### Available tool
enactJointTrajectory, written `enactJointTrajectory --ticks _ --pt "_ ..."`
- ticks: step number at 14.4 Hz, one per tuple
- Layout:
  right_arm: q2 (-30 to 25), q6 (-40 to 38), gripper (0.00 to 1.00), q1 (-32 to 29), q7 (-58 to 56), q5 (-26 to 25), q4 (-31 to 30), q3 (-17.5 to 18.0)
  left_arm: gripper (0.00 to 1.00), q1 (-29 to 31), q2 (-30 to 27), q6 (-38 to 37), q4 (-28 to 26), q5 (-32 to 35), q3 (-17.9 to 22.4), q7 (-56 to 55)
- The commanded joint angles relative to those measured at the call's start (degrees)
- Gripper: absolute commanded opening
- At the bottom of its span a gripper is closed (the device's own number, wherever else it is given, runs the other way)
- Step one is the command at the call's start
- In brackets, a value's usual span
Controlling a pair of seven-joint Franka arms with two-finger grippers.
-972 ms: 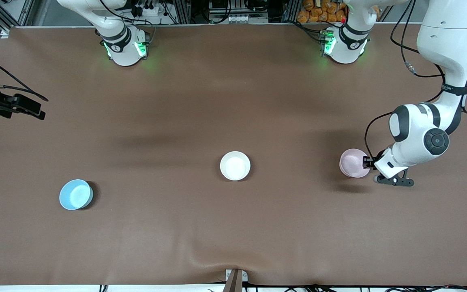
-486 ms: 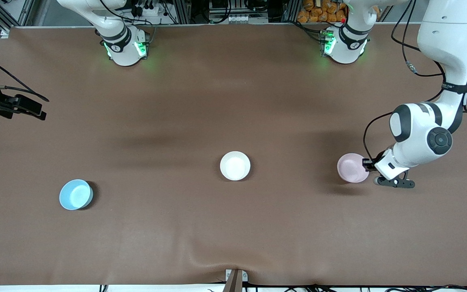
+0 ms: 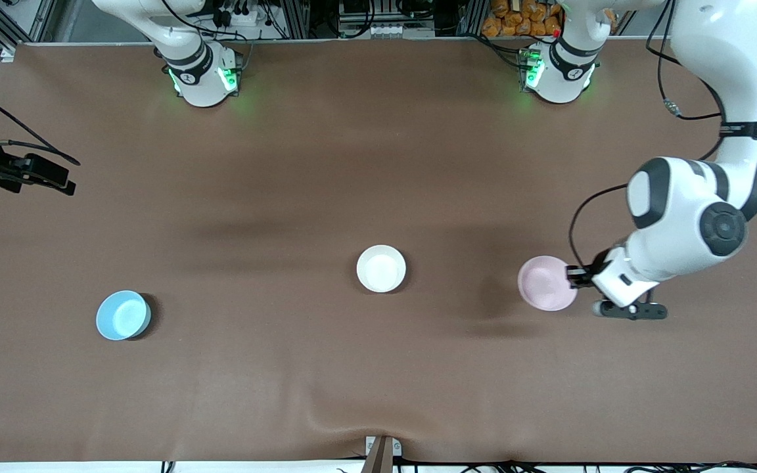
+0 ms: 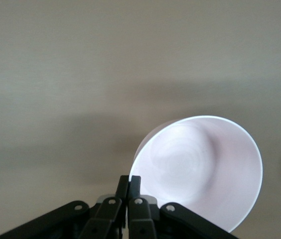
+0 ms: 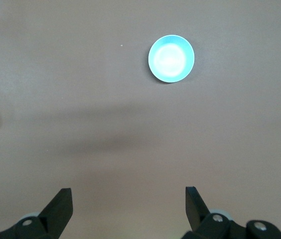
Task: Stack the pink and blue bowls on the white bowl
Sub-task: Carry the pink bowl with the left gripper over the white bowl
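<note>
My left gripper is shut on the rim of the pale pink bowl and holds it in the air over the table, between the white bowl and the left arm's end. In the left wrist view the fingers pinch the pink bowl's rim. The white bowl sits upright at the table's middle. The light blue bowl sits toward the right arm's end, nearer the front camera. My right gripper is open and empty, high over the table; the blue bowl shows in its view.
The brown table cover has a small raised fold at its front edge, where a clamp sits. The right arm's camera mount pokes in at the table's right-arm end. Both arm bases stand along the top edge.
My left gripper has lifted the pink bowl off the table and carried it toward the white bowl. The right arm, white bowl and blue bowl have not moved.
</note>
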Motion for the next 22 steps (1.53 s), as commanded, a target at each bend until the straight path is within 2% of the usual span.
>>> enactJointTrajectory --ticks 1,6,12,15,19,22 --pt "0.4 -0.2 1.0 0.2 0.8 0.0 0.8 -0.1 0.0 -6.9 1.7 -1.1 3.5 -0.5 0.4 -10.0" --pt "0.4 -0.6 1.0 -0.2 0.7 -0.1 1.0 -0.2 0.0 -16.1 6.6 -1.1 9.5 -2.4 0.4 -20.6" --pt "1.1 -0.4 1.0 -0.6 0.2 0.0 1.8 -0.2 0.0 -23.2 15.9 0.6 19.0 -4.9 0.8 -26.3" --pt "6.1 0.6 1.0 -1.7 0.0 0.0 1.4 -0.3 0.0 -26.0 18.2 4.2 18.8 -4.9 0.9 -27.8" --pt "13.4 10.9 1.0 -4.3 -0.1 -0.1 1.0 -0.3 0.0 -26.7 19.6 6.1 18.0 -4.4 0.9 -27.1" --pt "19.5 16.3 1.0 -5.5 -4.9 -0.6 0.9 -0.3 0.0 -26.8 18.9 6.2 15.8 -4.3 0.9 -26.9"
